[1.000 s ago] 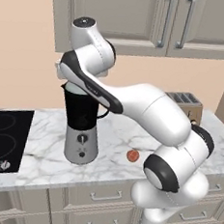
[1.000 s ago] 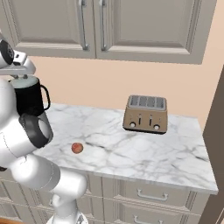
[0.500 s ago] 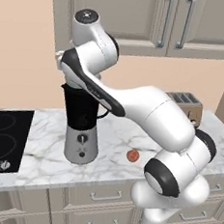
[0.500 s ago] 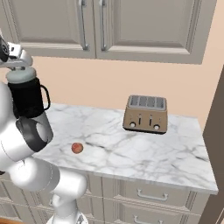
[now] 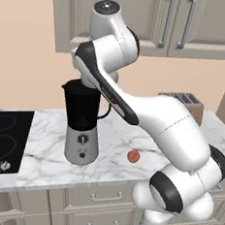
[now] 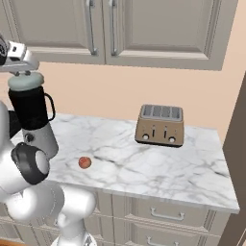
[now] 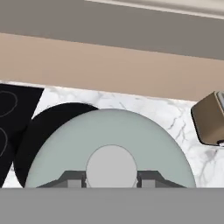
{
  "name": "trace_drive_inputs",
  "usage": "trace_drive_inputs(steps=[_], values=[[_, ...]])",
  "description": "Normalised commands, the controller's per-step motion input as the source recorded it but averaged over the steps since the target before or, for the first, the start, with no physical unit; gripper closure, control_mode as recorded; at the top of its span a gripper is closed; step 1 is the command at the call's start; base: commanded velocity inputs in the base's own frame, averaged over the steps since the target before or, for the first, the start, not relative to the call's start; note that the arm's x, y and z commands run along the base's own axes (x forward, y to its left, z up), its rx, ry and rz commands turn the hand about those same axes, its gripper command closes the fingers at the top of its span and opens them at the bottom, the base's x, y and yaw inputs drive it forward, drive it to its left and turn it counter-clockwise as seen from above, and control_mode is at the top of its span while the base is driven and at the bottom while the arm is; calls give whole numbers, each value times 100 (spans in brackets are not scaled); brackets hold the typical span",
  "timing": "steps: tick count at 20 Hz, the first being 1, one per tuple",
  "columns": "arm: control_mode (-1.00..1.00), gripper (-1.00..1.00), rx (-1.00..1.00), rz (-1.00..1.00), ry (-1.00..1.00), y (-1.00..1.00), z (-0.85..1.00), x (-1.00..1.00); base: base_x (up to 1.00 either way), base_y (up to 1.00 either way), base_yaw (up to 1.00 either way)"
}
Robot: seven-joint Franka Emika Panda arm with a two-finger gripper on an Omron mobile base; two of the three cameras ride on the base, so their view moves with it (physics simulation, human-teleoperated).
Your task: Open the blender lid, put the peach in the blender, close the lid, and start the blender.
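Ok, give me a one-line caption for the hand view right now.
Gripper shut on the knob of the pale blender lid, lifted off-centre above the dark blender jar, toaster at the right.

blender: dark jar, silver base, upright | blender lid: grey-green, above jar | peach: beside base

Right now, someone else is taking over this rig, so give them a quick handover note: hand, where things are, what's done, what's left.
Hand: shut on the blender lid's small top knob, fingertips either side of it.
Blender lid: lifted off and held above the blender, offset from the jar's dark mouth in the hand view.
Blender: on the marble counter, beside the cooktop.
Peach: on the counter in front, untouched.
Toaster: further along the counter, not involved.
Done: lid off.
Left: set the lid down, put the peach in, close the lid, start the blender.
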Motion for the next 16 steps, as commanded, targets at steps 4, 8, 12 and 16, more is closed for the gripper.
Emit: trace_drive_inputs(steps=[4,8,12,16], values=[[-100,100,4,0,0,-100,-10,-21,0,0,0],[-100,100,8,0,0,-100,-70,-9,0,0,0],[-100,100,5,0,5,-100,-97,0,0,0,0],[-100,100,2,0,7,-100,-100,0,0,0,0]])
